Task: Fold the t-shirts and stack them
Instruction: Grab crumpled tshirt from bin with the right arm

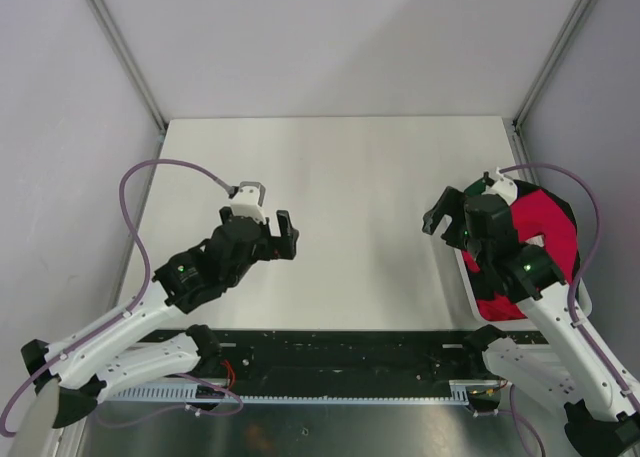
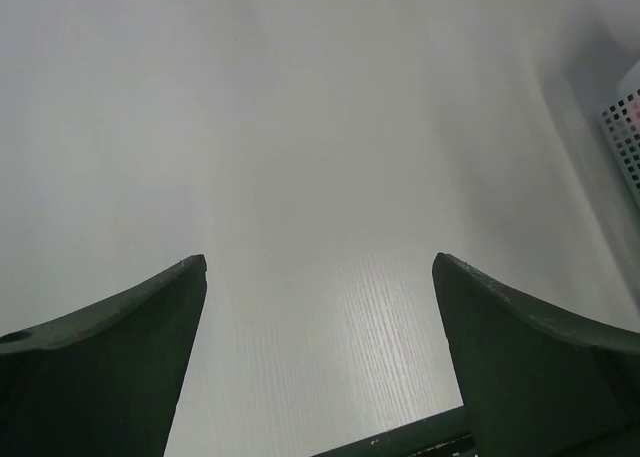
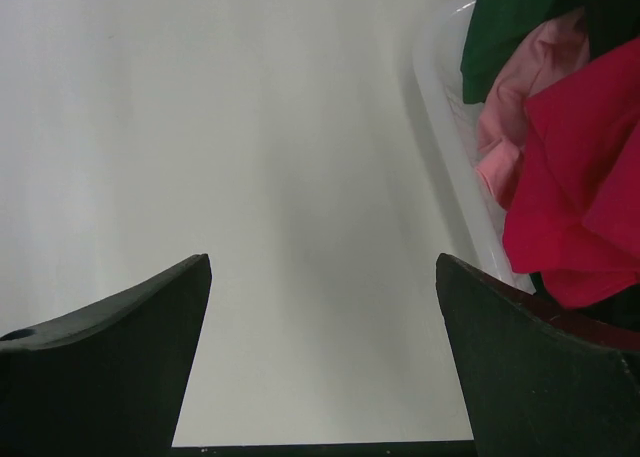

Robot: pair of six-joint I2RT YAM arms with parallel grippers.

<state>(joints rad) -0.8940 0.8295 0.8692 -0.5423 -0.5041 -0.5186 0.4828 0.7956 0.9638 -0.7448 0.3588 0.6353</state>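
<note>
You are starting the first pick, both jaws hanging released, empty. The right arm (image 1: 548, 322) is needing to pinch the red shirt (image 1: 548, 232) in the tub (image 1: 468, 282).

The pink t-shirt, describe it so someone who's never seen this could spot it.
At the right edge of the white table, a white tub holds bunched t-shirts. The pink t-shirt sits against the tub's table-side wall, between a dark green t-shirt and a red t-shirt; it is the only pale one showing.
</note>
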